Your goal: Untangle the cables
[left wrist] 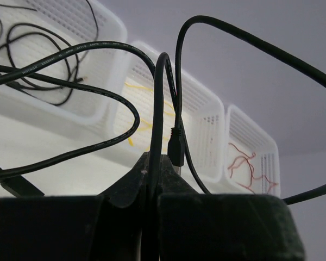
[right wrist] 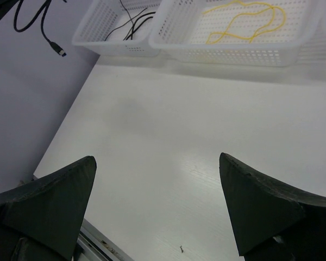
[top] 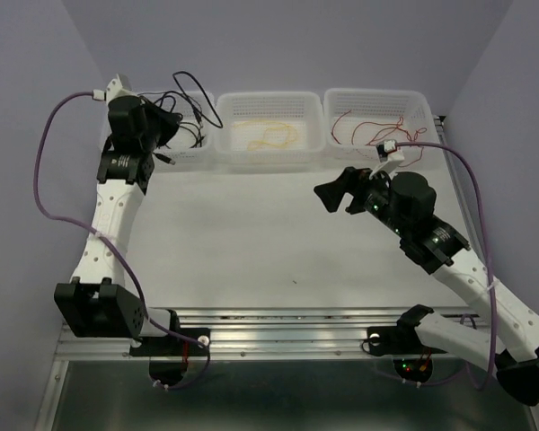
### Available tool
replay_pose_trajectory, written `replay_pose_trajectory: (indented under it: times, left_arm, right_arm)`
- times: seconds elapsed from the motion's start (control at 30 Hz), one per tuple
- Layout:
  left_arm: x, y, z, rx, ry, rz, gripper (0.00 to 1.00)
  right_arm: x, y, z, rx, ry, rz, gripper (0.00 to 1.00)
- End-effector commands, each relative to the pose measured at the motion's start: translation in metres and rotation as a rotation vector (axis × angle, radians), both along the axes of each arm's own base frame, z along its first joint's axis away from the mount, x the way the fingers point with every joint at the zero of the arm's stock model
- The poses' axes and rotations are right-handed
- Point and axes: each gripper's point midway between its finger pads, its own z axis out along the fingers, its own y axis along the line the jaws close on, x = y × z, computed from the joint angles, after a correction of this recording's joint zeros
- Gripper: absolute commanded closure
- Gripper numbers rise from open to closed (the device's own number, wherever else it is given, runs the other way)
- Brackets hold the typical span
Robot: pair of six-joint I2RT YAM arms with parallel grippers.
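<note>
Black cable (top: 200, 90) loops up above the left basket (top: 196, 158) in the top view. Its strands run to the left tool (top: 169, 122) at that basket's rim, and more black strand lies inside. A thin yellow cable (top: 271, 135) is coiled in the middle basket (top: 269, 160), and a fine red cable (top: 366, 126) wanders across the right basket (top: 377, 93). The right tool (top: 334, 190) hangs over the bare white table (top: 251, 242), well apart from all three baskets, with its fingers spread.

From the left wrist, the left tool's jaws are pressed together on one strand of the black cable, which rises from them and arcs overhead. A small plug (left wrist: 175, 145) hangs just beside the grip. Tiny pale print runs along one strand, too small to read; no other view shows it.

From the right wrist, the right tool's fingers stand wide with nothing between them, only table below. A dangling connector (right wrist: 58, 51) shows at the upper left, in front of the wall.
</note>
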Motion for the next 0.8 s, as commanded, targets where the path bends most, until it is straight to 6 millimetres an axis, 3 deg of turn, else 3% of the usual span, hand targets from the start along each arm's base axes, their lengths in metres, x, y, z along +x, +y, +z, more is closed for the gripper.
replay_pose_trajectory:
  times: [0.0, 0.1, 0.2, 0.3, 0.4, 0.43, 0.47, 0.53, 0.6, 0.63, 0.7, 0.73, 0.77]
  left_arm:
    - [0.037, 0.048, 0.022, 0.044, -0.048, 0.084, 1.0]
    - [0.073, 0.071, 0.026, 0.117, -0.069, 0.137, 1.0]
    - [0.101, 0.08, 0.026, 0.164, -0.072, 0.103, 1.0]
    - [0.137, 0.096, 0.011, 0.22, -0.065, 0.078, 1.0]
    - [0.174, 0.116, -0.018, 0.253, -0.036, 0.084, 1.0]
    - [0.192, 0.121, -0.054, 0.258, 0.026, 0.075, 1.0]
    - [0.198, 0.129, -0.045, 0.279, 0.031, 0.097, 1.0]
    - [0.213, 0.135, -0.063, 0.29, 0.083, 0.101, 1.0]
    - [0.218, 0.134, -0.074, 0.29, 0.104, 0.069, 0.34]
    - [0.218, 0.133, -0.078, 0.285, 0.113, 0.059, 0.06]
    - [0.214, 0.128, -0.082, 0.262, 0.113, 0.046, 0.01]
    - [0.207, 0.123, -0.062, 0.253, 0.072, 0.041, 0.01]
    - [0.204, 0.122, -0.069, 0.247, 0.071, 0.039, 0.01]
  right_arm:
    - [0.005, -0.011, -0.002, -0.023, -0.027, -0.065, 0.0]
    - [0.012, -0.016, -0.012, -0.059, -0.017, -0.102, 0.0]
    - [0.019, -0.02, -0.019, -0.09, -0.011, -0.138, 0.0]
    - [0.028, -0.021, -0.033, -0.123, 0.014, -0.17, 0.0]
    - [0.036, -0.02, -0.05, -0.159, 0.051, -0.185, 0.0]
    - [0.037, -0.019, -0.054, -0.167, 0.056, -0.182, 0.0]
    - [0.04, -0.017, -0.06, -0.182, 0.067, -0.182, 0.0]
    - [0.045, -0.017, -0.061, -0.199, 0.068, -0.191, 0.0]
    - [0.049, -0.017, -0.063, -0.207, 0.074, -0.206, 0.0]
    - [0.052, -0.018, -0.066, -0.217, 0.079, -0.221, 0.0]
    - [0.055, -0.018, -0.063, -0.213, 0.076, -0.23, 0.0]
    - [0.056, -0.017, -0.064, -0.214, 0.077, -0.23, 0.0]
    - [0.056, -0.017, -0.066, -0.215, 0.08, -0.231, 0.0]
